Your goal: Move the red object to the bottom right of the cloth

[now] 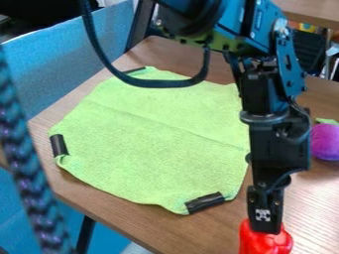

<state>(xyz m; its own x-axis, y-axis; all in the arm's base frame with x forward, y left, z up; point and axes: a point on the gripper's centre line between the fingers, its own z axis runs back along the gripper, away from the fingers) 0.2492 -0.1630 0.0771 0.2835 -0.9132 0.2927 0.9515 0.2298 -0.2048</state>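
Observation:
The black gripper [265, 223] hangs down at the lower right, directly over the red object [265, 242] and covering part of its top. The red object is shiny and rounded, is cut off by the bottom edge of the view, and lies off the cloth on its lower right side. A light green cloth [152, 134] is spread over the middle of the table, with dark tape at several of its corners.
The wooden table [119, 208] extends around the cloth, its edge running along the left and lower left. A purple eggplant [325, 142] sits at the right edge, beside the arm. A dark braided cable [29, 173] crosses the left foreground, and a black cable loops above the cloth's top.

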